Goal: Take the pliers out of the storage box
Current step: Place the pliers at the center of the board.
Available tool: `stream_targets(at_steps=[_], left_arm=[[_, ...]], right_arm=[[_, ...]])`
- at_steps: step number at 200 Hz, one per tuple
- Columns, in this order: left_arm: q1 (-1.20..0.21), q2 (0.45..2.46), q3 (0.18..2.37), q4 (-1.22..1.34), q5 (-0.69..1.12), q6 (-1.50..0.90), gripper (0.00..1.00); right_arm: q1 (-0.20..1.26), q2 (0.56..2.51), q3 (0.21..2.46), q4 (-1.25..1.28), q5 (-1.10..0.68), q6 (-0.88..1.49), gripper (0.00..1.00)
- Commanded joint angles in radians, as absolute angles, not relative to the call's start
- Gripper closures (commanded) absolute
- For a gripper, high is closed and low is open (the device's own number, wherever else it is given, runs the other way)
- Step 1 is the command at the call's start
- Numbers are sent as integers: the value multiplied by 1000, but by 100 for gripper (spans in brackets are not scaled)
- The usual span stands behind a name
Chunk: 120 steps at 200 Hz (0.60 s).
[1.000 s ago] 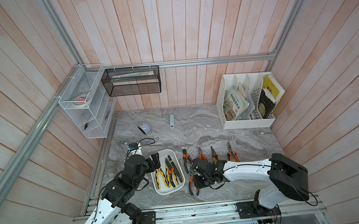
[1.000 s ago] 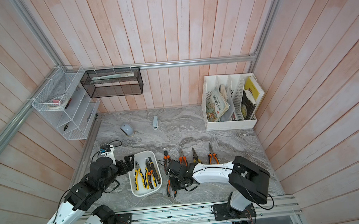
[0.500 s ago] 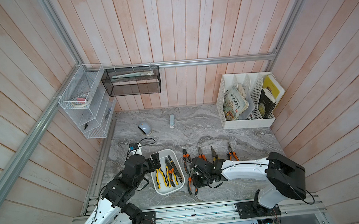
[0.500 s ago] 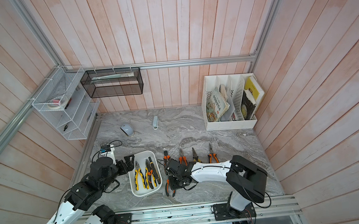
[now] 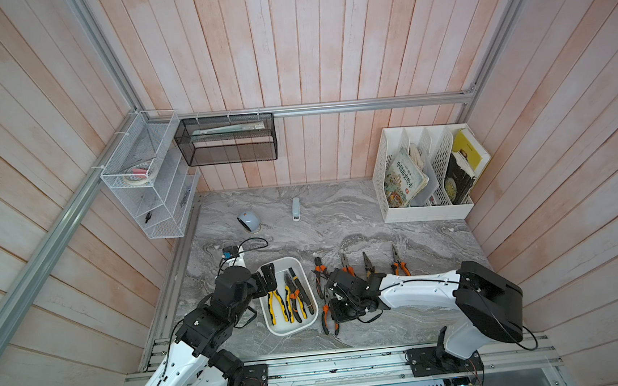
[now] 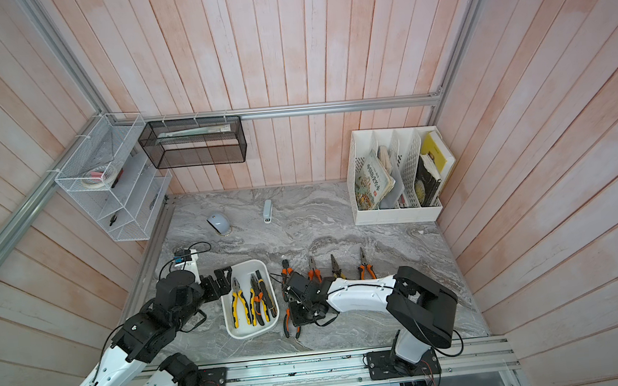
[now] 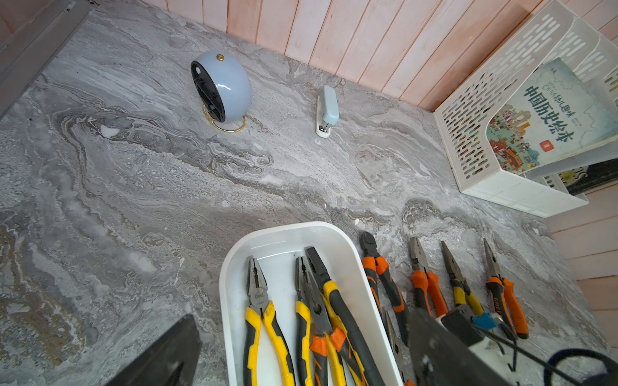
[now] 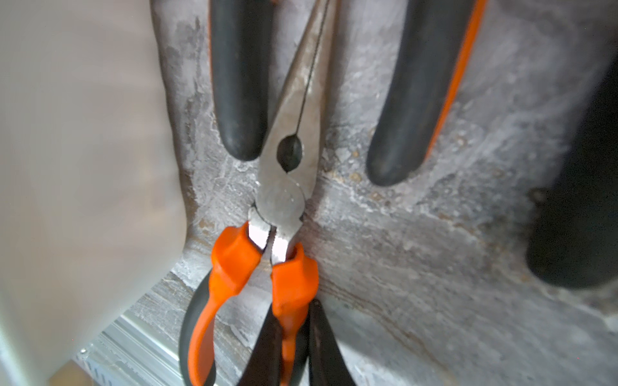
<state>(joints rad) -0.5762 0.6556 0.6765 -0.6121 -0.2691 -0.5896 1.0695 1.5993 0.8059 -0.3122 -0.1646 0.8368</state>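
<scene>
Nudged nearer the storage box (image 5: pixel 280 260), right end effector (image 8: pixel 291 347) clamps orange pliers (image 8: pixel 284 200), probably to lay them down; left end effector (image 5: pixel 267 282) gapes.

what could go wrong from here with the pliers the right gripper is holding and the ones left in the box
1. The right gripper pinches what looks like only one handle of the long-nose pliers, so the tool may twist or swing open.
2. Its nose lies between the handles of the orange-and-black pliers on the table; a sideways move could shove them.
3. In the storage box, the overlapping pliers may drag each other when one is lifted.
</scene>
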Motion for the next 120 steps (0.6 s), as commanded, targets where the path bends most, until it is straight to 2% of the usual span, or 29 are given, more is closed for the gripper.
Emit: stream_targets(at_steps=[1, 67, 114, 120], left_arm=[[-579, 657, 673, -598, -270, -575, 0], [-584, 655, 674, -601, -276, -577, 0], [-588, 657, 674, -601, -275, -577, 0], [-588, 657, 673, -601, -277, -578, 0]], right_arm=[[1062, 1659, 818, -353, -170, 835, 100], [1069, 1603, 818, -502, -127, 877, 100], [1070, 1564, 788, -509, -132, 888, 100], [1070, 1567, 792, -512, -132, 887, 97]])
